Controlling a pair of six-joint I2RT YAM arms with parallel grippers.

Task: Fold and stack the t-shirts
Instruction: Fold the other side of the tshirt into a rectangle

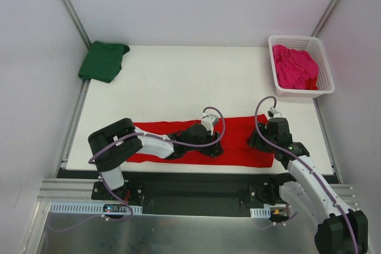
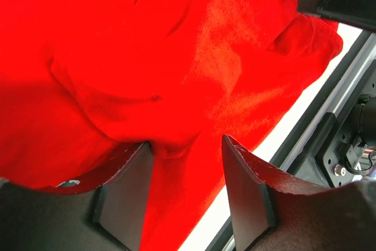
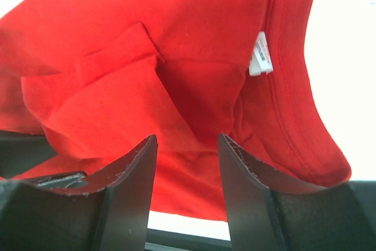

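The red t-shirt (image 1: 238, 128) lies as a long, rumpled band along the near edge of the white table (image 1: 178, 81). My left gripper (image 1: 205, 143) is down on its middle. In the left wrist view it (image 2: 185, 142) stands open, its fingers straddling a ridge of red cloth (image 2: 176, 57). My right gripper (image 1: 260, 139) is at the shirt's right end, also open (image 3: 188, 137), over folded red fabric (image 3: 117, 86) beside the collar (image 3: 294, 104) and its white label (image 3: 261, 57). The green t-shirt (image 1: 104, 60) lies folded at the back left. The pink t-shirt (image 1: 294, 66) lies crumpled in the basket.
A white lattice basket (image 1: 324, 81) stands at the back right corner. The table's near edge and a metal rail (image 2: 329, 116) run close to the grippers. White walls and metal posts (image 1: 65, 4) enclose the table on three sides.
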